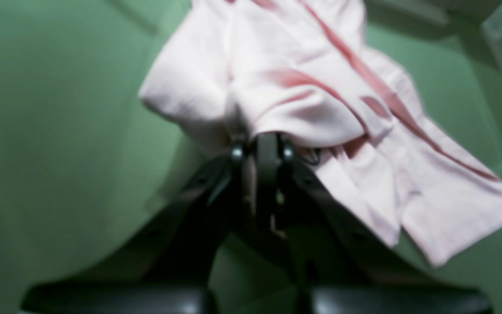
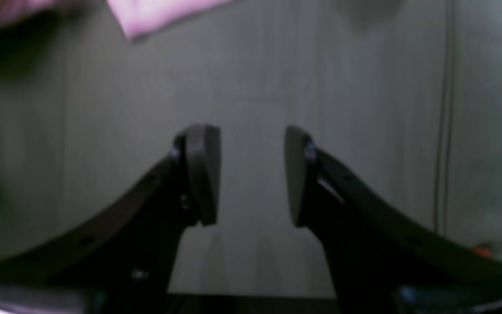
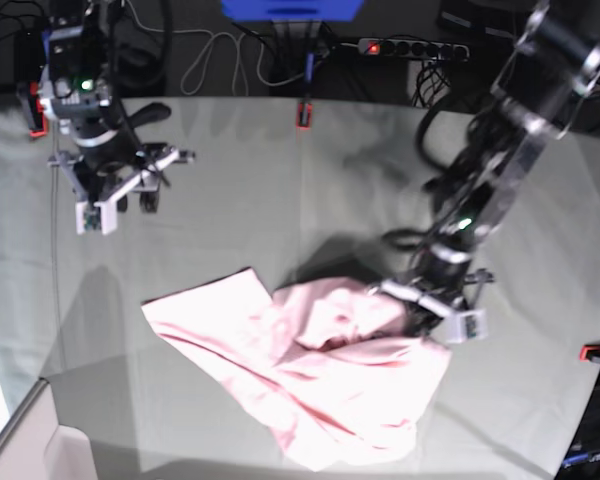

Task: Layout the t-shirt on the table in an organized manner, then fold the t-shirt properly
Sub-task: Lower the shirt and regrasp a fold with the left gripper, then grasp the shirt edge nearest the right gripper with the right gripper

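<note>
left gripper (image 1: pixel 262 144) pinches the t-shirt (image 1: pixel 303 87); base view shows its crumpled spread.

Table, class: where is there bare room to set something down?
Bare cloth of the table lies between the right gripper and the t-shirt, also along the far edge. Crowded: near-right, where the left gripper pinches the crumpled shirt.

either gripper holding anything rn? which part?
Left gripper is shut on the t-shirt, pinching a bunched fold at the side nearest that arm; which part of the shirt cannot be told. Right gripper is open and empty above the table.
</note>
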`<action>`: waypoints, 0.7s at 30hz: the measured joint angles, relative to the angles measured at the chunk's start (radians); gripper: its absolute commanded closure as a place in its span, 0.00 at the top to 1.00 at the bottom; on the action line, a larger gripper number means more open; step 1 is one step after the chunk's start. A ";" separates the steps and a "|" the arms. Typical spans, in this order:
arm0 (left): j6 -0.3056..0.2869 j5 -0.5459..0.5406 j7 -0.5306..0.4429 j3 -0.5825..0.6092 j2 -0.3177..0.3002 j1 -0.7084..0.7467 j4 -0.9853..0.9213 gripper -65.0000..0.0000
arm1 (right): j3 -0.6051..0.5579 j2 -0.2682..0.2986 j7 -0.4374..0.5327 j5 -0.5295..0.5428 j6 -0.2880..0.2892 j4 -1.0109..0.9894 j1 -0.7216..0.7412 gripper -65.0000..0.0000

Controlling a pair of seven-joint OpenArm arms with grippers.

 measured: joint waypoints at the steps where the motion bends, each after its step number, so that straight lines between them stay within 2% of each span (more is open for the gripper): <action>1: -0.003 0.000 0.005 -0.015 -0.032 0.032 0.040 0.00 | -0.004 0.010 -0.008 0.003 0.000 0.000 0.008 0.37; 5: -0.002 0.000 0.003 -0.151 -0.134 0.209 0.148 0.00 | -0.027 0.046 -0.009 0.011 0.003 -0.002 0.079 0.38; 8: 0.003 -0.003 0.010 -0.262 -0.165 0.309 0.178 0.00 | -0.062 0.061 0.003 -0.006 0.000 -0.052 0.166 0.46; 13: 0.002 0.000 0.001 -0.375 -0.170 0.372 0.185 0.00 | -0.217 0.071 -0.005 0.004 0.001 -0.285 0.323 0.59; 17: 0.003 0.000 0.007 -0.393 -0.165 0.404 0.183 0.00 | -0.359 0.070 -0.002 0.001 0.000 -0.451 0.420 0.59; 21: 0.003 0.000 0.005 -0.391 -0.161 0.408 0.182 0.00 | -0.440 0.056 -0.011 0.000 0.000 -0.446 0.425 0.59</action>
